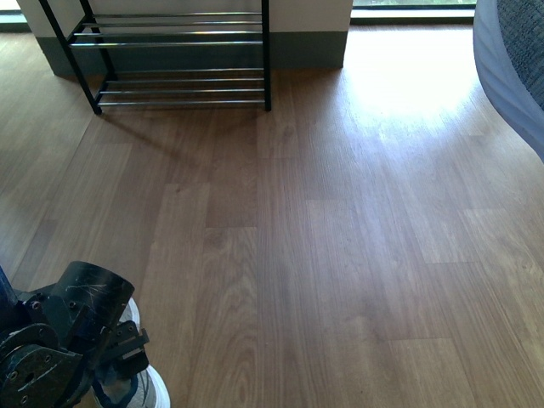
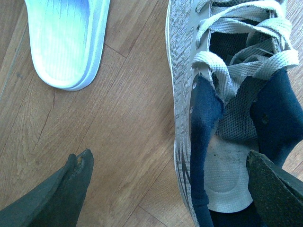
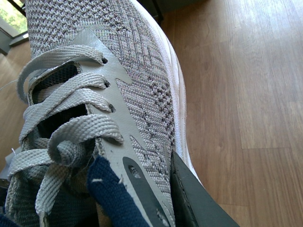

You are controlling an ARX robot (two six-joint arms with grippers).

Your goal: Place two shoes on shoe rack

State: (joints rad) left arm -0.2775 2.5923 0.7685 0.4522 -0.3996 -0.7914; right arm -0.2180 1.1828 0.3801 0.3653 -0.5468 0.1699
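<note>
No legible text, brand name, number or sign in any view, grey knit lace-up sneaker with white sole bearing only a plain dark side mark without lettering, pale worn insole of second grey knit sneaker showing no readable print.

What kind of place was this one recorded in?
Probably a home-style room or entryway: a wood-plank floor, a shoe rack standing by the wall, and a sneaker lying on the floor.

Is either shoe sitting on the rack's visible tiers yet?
No, both tiers of the shoe rack that show in the front view are bare, with no shoe on them.
</note>
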